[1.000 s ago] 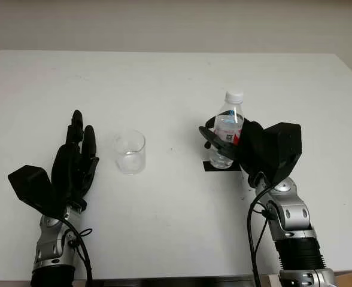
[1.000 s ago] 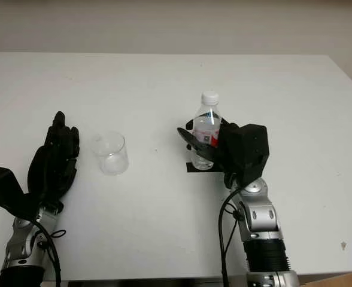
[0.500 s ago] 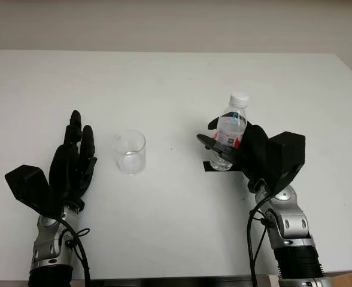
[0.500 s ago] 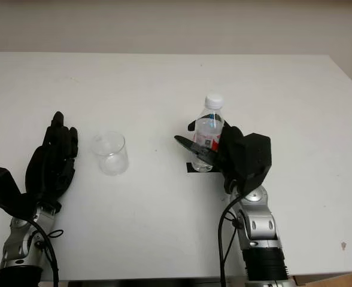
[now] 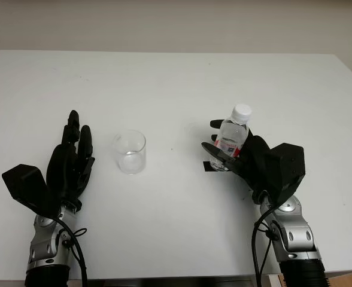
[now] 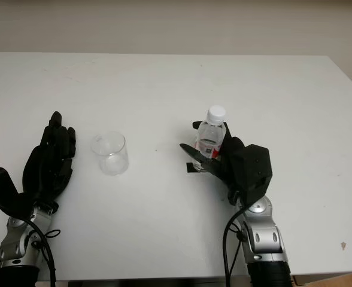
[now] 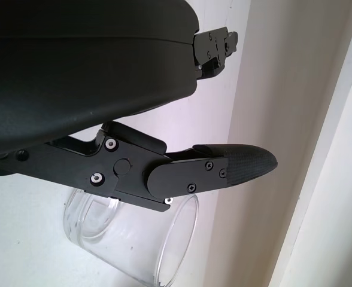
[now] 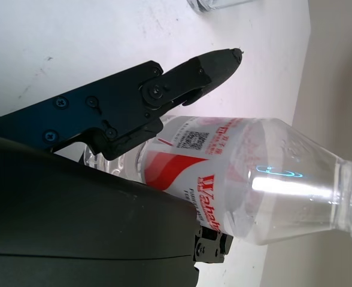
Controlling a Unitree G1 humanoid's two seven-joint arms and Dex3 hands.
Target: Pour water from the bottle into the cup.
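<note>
White table (image 5: 176, 84) all round, pale wall behind, and we're right at the release. Right hand (image 5: 248, 160) is opening around the bottle (image 5: 228, 142) at its labelled middle, fingers (image 8: 164, 89) curled across the red-and-white label, the body tipped a touch away from upright above a small dark mark (image 5: 207, 166) on the table. That's a thin clear plastic bottle, light by the look of it and likely to give under a hard squeeze, so the mid-body hold on the label was the sensible place, firm but not crushing. White cap (image 5: 242, 111) is on, which would have to come off before anything pours. I can't make out a clear water level through the plastic. Over to the other side: left hand (image 5: 68, 170) sits open just beside the cup (image 5: 129, 152), not touching it. Cup's a clear tumbler, upright, looks empty, well apart from the bottle. Smooth walls, probably slippery and easy to knock.
</note>
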